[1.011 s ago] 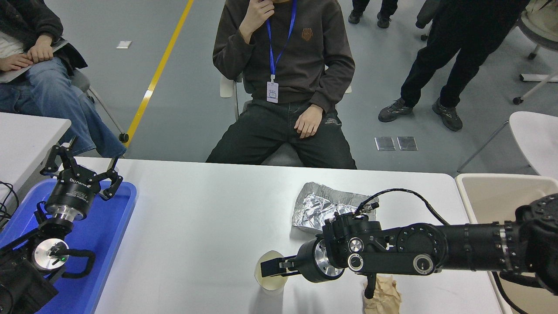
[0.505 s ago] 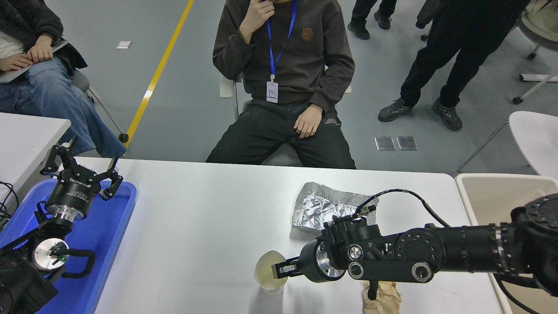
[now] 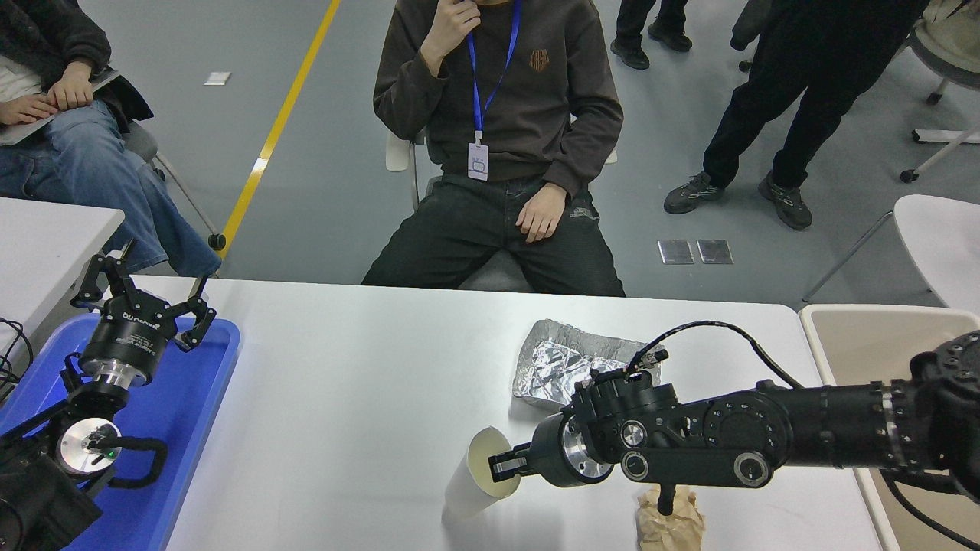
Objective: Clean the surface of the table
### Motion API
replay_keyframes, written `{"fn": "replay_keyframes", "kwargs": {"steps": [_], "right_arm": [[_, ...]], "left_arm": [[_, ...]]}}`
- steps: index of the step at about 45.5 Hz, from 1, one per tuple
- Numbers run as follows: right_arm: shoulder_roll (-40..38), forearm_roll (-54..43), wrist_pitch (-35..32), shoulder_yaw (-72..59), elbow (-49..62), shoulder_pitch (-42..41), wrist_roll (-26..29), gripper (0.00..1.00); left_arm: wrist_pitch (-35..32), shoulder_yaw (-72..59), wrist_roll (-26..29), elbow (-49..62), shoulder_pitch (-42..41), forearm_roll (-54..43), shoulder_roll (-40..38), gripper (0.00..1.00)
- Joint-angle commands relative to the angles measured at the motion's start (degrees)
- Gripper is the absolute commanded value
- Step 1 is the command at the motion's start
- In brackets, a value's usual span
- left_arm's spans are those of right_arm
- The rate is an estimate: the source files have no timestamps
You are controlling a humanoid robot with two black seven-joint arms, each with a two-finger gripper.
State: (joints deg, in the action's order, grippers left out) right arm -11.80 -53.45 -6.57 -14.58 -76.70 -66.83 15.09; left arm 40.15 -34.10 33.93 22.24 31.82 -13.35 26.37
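The white table surface (image 3: 344, 367) spans the view. On it, near the front, a white paper cup (image 3: 471, 486) is tilted with its mouth turned to the right. My right gripper (image 3: 501, 467) comes in from the right and is shut on the cup's rim, one finger inside the mouth. A crumpled sheet of silver foil (image 3: 563, 360) lies behind the right wrist. A crumpled brown paper (image 3: 674, 524) lies under the right arm at the front edge. My left gripper (image 3: 145, 302) is parked open over the blue tray (image 3: 195, 398) at the lower left.
A person sits at the far side of the table, hands off it. Another person sits at the top left and one stands at the top right. A beige bin (image 3: 865, 344) stands off the table's right end. A smaller white table (image 3: 46, 245) stands at the left.
The right gripper closed on the cup's rim and moved a little to the right. The cup went from upright to tilted. The left arm has not moved.
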Motion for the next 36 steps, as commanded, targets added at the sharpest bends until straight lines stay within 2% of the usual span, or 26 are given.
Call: {"fn": "replay_keyframes", "kwargs": {"steps": [1, 16, 36], "right_arm": [[-3.75, 3.88, -1.17, -0.36, -3.19, -4.79, -0.23, 0.00], [-13.06, 7.66, -4.86, -0.71, -10.48, -17.01, -1.38, 0.00], [-25.81, 11.09, -9.60, -0.63, -18.40, -27.39, -1.38, 0.00]], "left_arm": [[0.01, 0.00, 0.00, 0.00, 0.00, 0.08, 0.00, 1.00], [0.01, 0.00, 0.00, 0.00, 0.00, 0.00, 0.00, 1.00], [-0.07, 0.00, 0.00, 0.00, 0.00, 0.00, 0.00, 1.00]]}}
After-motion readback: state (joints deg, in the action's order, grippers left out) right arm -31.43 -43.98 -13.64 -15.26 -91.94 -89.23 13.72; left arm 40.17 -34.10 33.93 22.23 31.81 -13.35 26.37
